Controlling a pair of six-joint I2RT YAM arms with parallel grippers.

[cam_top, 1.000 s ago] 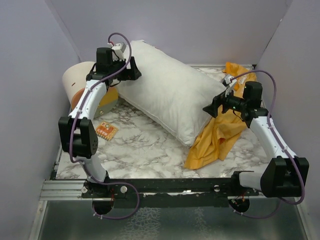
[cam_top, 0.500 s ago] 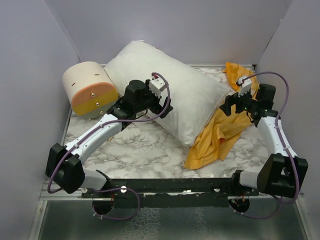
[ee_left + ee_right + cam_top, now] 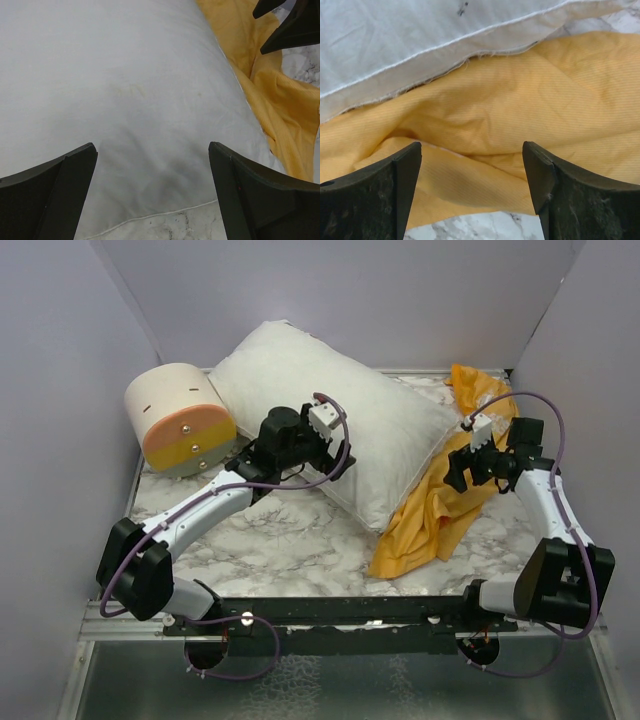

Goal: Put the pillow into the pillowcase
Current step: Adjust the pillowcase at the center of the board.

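Note:
The plump white pillow (image 3: pixel 340 410) lies slanted across the back of the marble table (image 3: pixel 290 540). Its right end rests on the crumpled orange-yellow pillowcase (image 3: pixel 440 510). My left gripper (image 3: pixel 335 455) is at the pillow's near long edge, open, with the pillow (image 3: pixel 125 75) and its seam between the wide jaws, which touch nothing. My right gripper (image 3: pixel 458 472) hovers low over the pillowcase (image 3: pixel 520 95) just beside the pillow's end (image 3: pixel 395 40). It is open, with folds of orange fabric under the gap (image 3: pixel 471 147). The left gripper (image 3: pixel 152 150) holds nothing.
A cream-and-orange cylinder (image 3: pixel 180 420) lies at the back left, against the pillow's left end. Purple walls close in the left, back and right sides. The right gripper's fingers (image 3: pixel 290 25) show at the top right of the left wrist view, over the pillowcase (image 3: pixel 280 100).
My left arm swung from the back left corner down to the pillow's near edge. My right gripper dropped closer to the pillowcase and its jaws narrowed a little.

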